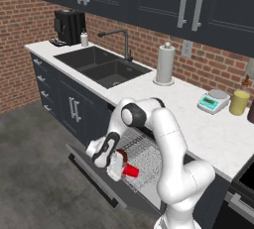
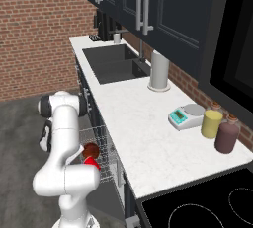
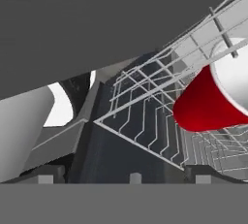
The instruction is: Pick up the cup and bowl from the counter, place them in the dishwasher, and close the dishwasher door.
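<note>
Lying in the rack (image 3: 145,116), cup (image 3: 208,106) beside open-jawed pincer (image 1: 119,166).

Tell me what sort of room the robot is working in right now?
A home kitchen, rendered: a sink set in a white counter, an open dishwasher below, and a stovetop at the end.

Two cameras look down from behind the arm, one each side, both seeing the worktop (image 1: 208,134) and sink (image 2: 116,64). The hand camera sits very near the rack (image 3: 145,116) (tilted sideways).
</note>
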